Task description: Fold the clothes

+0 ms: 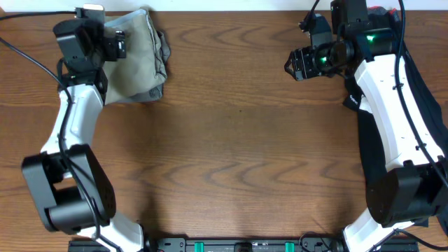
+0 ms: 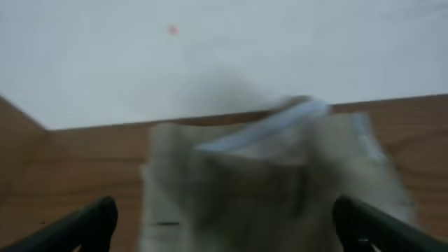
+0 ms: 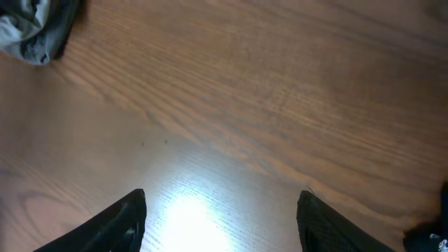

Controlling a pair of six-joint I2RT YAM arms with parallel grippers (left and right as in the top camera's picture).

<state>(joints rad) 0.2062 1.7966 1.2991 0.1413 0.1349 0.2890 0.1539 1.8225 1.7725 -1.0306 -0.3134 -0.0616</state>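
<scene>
Item: folded khaki shorts, far-left corner of tabletop.
Left pincer: jaws wide, empty, high above the shorts.
Right pincer: partly spread, empty, above bare wood.
Black garment: right edge, under arm.
Handling note: lift left pincer straight up, so no finger snags the fold.

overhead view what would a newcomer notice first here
The folded khaki shorts at the far left corner of the table stand out, with the left gripper open high above them. On the right side, the right gripper hangs open above bare wood, and a black garment lies along the table's right edge.
</scene>
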